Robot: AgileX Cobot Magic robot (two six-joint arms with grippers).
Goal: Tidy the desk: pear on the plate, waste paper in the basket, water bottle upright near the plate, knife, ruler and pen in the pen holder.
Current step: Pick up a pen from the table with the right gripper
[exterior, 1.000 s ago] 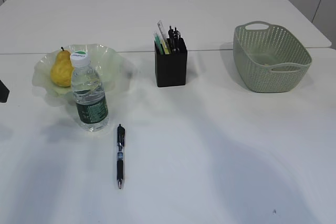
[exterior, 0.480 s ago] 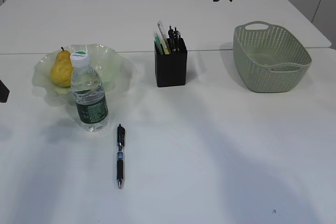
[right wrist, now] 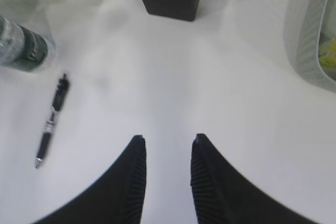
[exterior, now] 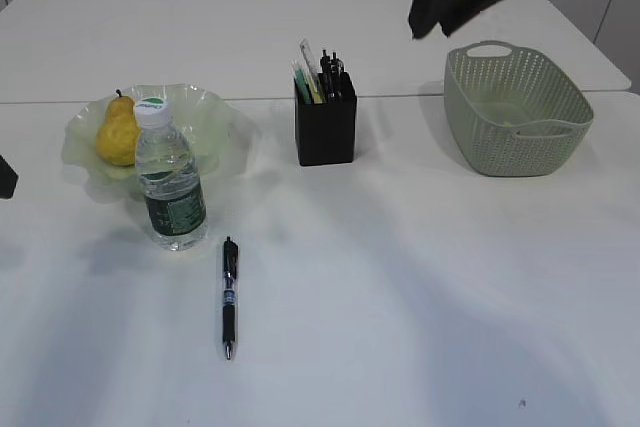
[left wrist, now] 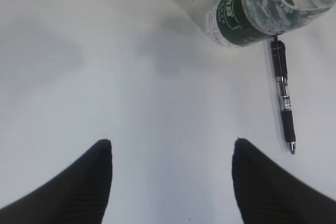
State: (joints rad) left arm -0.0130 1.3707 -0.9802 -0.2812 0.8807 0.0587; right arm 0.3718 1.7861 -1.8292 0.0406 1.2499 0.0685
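A yellow pear (exterior: 117, 132) lies on the pale green plate (exterior: 215, 112). A water bottle (exterior: 170, 182) stands upright in front of the plate. A black pen (exterior: 229, 297) lies on the table below the bottle; it also shows in the left wrist view (left wrist: 283, 100) and the right wrist view (right wrist: 51, 120). The black pen holder (exterior: 325, 127) holds a ruler and several pens. The green basket (exterior: 515, 107) has yellow scraps inside (right wrist: 328, 56). My right gripper (exterior: 455, 2) hovers high at the top, open and empty (right wrist: 167, 140). My left gripper (left wrist: 172, 145) is open and empty over bare table; only a dark edge (exterior: 6, 177) shows in the exterior view.
The bottle lies at the top of the left wrist view (left wrist: 257, 9) and at the left of the right wrist view (right wrist: 21, 45). The table seam runs behind the plate and holder. White table stretches in front of the pen.
My right arm has moved right and lower, toward the basket. The objects and the left arm have not moved.
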